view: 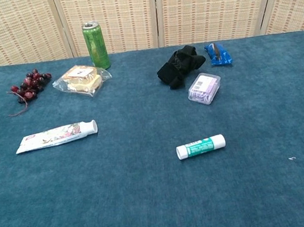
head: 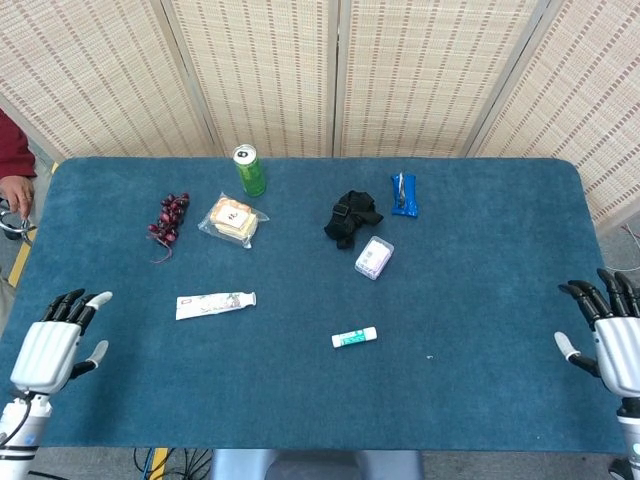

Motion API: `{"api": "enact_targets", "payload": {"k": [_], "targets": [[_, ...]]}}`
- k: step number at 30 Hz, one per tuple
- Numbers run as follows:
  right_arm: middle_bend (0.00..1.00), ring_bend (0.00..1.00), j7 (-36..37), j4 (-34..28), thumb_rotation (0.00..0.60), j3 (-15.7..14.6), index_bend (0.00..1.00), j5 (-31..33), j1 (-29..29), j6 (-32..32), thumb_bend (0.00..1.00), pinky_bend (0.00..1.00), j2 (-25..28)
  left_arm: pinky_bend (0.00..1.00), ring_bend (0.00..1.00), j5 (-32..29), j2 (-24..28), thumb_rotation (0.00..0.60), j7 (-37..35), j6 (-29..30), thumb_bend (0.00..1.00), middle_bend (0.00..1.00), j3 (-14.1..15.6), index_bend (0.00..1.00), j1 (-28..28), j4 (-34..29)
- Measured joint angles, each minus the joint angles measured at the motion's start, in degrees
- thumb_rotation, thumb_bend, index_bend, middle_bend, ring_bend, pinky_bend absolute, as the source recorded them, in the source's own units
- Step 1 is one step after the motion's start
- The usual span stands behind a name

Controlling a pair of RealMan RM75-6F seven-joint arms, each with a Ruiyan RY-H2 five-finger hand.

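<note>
Head view – left hand: we see our left hand [head: 58, 345] spread and holding nothing, at the near-left table [head: 480, 260] edge.
Head view – nearest thing: the toothpaste tube [head: 215, 304] lies ahead and to the right of that hand, long axis across the table, cap pointing right.
Head view – right hand: our right hand [head: 612, 340] is spread, empty, at the far-right edge – well apart from the small white stick [head: 354, 337].
Chest view: neither hand shows; the toothpaste tube [view: 56, 135] has open cloth all round.
</note>
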Motion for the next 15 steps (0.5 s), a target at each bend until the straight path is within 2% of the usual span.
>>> {"api": "enact_targets", "payload": {"k": [8, 11, 15], "targets": [[0.25, 0.13, -1.55, -1.78, 0.6, 1.17, 0.25, 1.05, 0.97, -0.63, 0.19, 0.0, 1.66, 0.11, 0.1, -3.71, -2.23, 0.6, 0.6, -11.84, 0.3, 0.2, -2.41, 0.19, -8.04, 0.96], [0.25, 0.13, -1.3, -1.74, 0.6, 0.89, 0.25, 1.25, 1.11, -1.4, 0.19, 0.0, 1.63, 0.11, 0.1, -6.2, -3.43, 0.572, 2.23, -16.79, 0.3, 0.2, -3.11, 0.21, -11.27, 1.65], [0.25, 0.13, -0.93, -1.16, 0.6, 0.56, 0.25, 1.58, 1.18, -1.91, 0.19, 0.0, 1.37, 0.11, 0.1, -11.09, -4.66, 0.41, 4.92, -22.89, 0.3, 0.2, -3.78, 0.22, -14.97, 2.32]]}}
